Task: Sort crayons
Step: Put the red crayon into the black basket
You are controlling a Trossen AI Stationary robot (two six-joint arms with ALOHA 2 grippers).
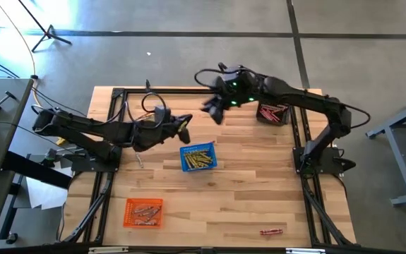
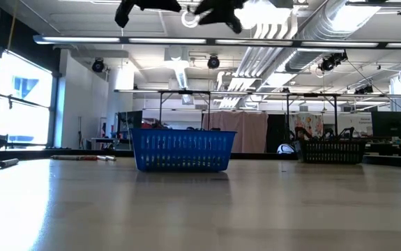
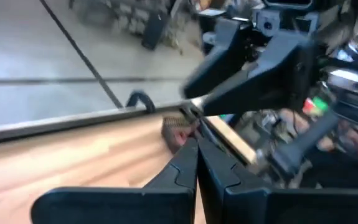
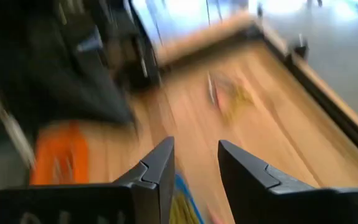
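Blue basket point(image 2: 181, 150) holds yellow crayons point(image 1: 200, 159), seen from overhead

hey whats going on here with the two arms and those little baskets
A two-armed robot is sorting crayons into baskets on a wooden table. The blue basket holds yellow ones, the orange basket brownish ones, the dark basket red ones. One red crayon lies loose near the table's edge. Both arms are raised over the middle: the left gripper is shut beside the blue basket, the right gripper has its fingers open with nothing visible between them.
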